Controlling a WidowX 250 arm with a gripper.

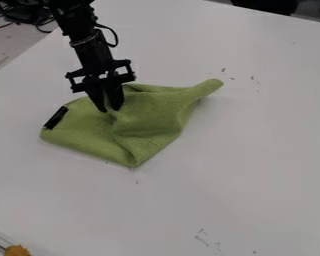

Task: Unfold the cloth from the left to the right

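"What's taking up most of the view?"

"A white table [243,165], and it's spreading out under everything."

"And the cloth?"

"The green cloth [152,117] is lying on it, just above and left of the view's middle. It's bunching into folds in the middle, one narrow corner is stretching toward the upper right, and another is pointing down toward the near side."

"Where's the arm?"

"The black arm [81,35] is coming in from the top left, and its gripper [110,109] is hanging down over the cloth's upper left part, right where it's creasing."

"Is it gripping the cloth?"

"I'm looking, but I can't tell whether it's clenching the fabric or not."

"Anything smaller?"

"A black strip [56,118] is sitting along the cloth's left edge, and dark specks [223,70] are dotting the table beyond the narrow corner."
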